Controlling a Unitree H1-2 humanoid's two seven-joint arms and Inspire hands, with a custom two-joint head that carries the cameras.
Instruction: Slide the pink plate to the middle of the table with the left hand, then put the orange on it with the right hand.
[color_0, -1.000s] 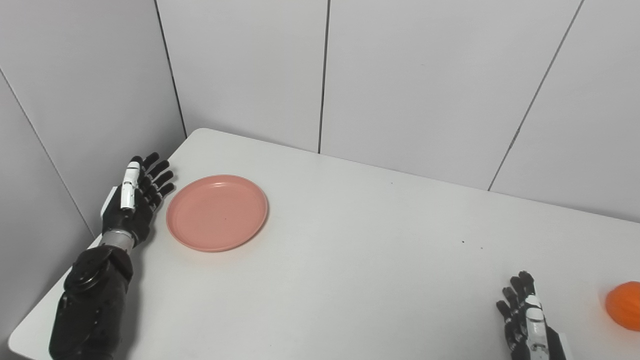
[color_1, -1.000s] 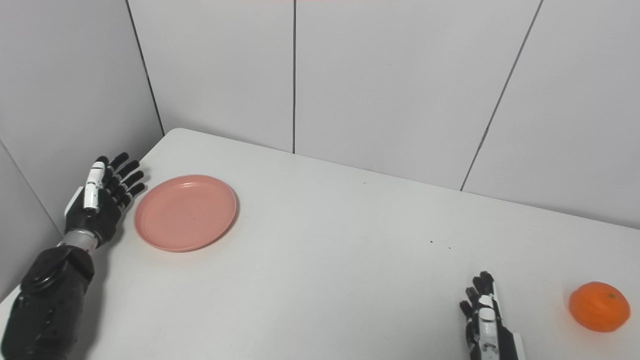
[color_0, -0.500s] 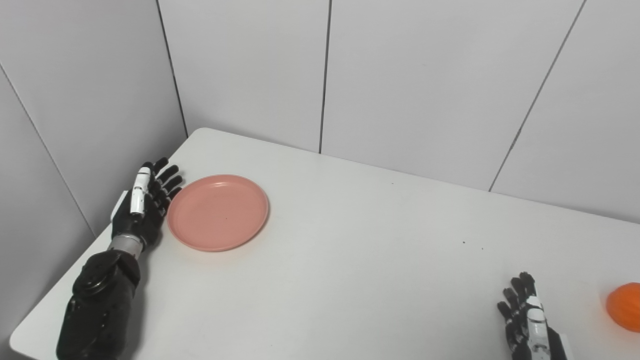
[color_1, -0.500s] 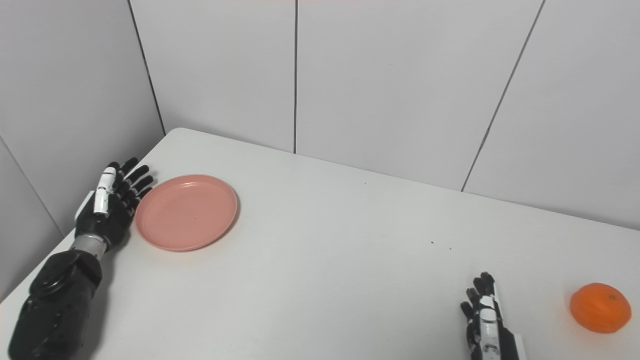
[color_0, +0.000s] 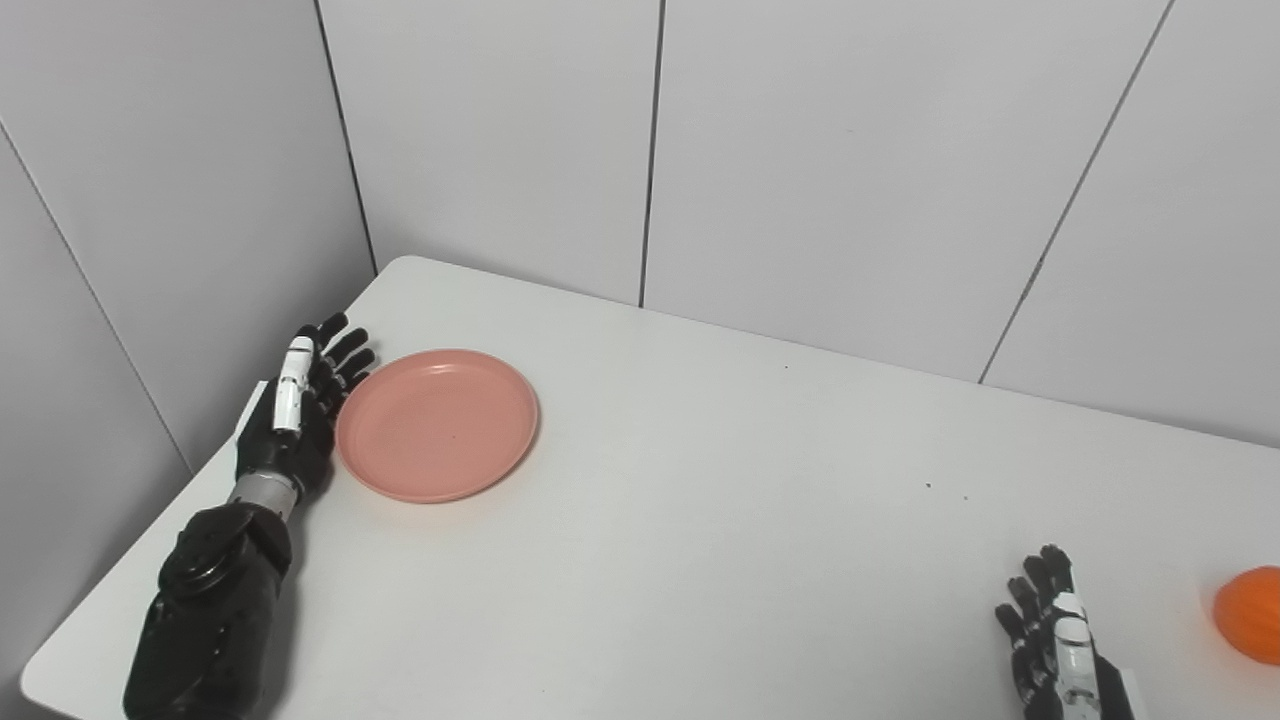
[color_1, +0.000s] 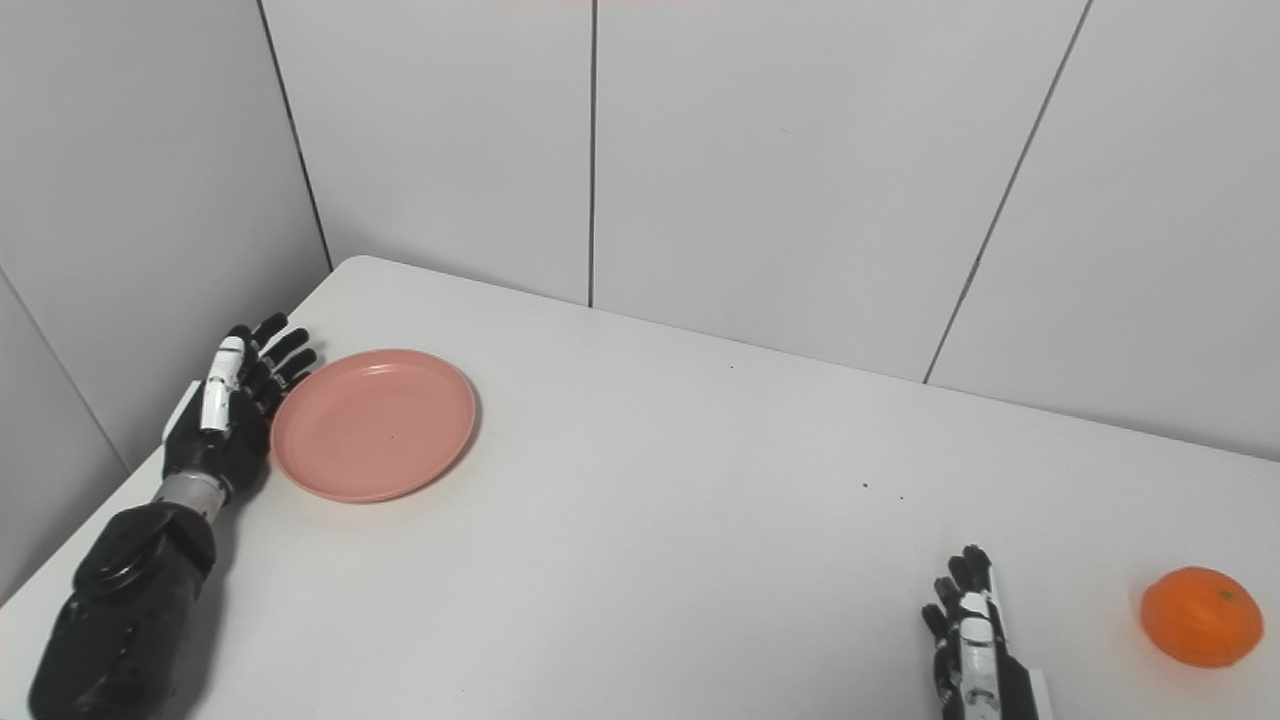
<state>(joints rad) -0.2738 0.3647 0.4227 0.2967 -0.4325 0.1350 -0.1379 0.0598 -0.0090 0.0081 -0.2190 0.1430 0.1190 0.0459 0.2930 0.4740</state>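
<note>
The pink plate (color_0: 437, 423) lies flat on the white table (color_0: 700, 520), toward its far left. My left hand (color_0: 298, 405) stands edge-up right against the plate's left rim, open, fingers stretched out and pointing away from me. The orange (color_1: 1201, 616) rests near the table's right side. My right hand (color_1: 968, 640) is at the bottom edge, left of the orange and apart from it, open and holding nothing.
Grey wall panels (color_0: 830, 170) close off the table at the back and on the left. The table's left edge (color_0: 150, 560) runs just left of my left forearm. Between plate and my right hand there is only bare table top.
My left hand has moved right, from a gap beside the plate to its left rim. The plate, the orange and my right hand have stayed put.
</note>
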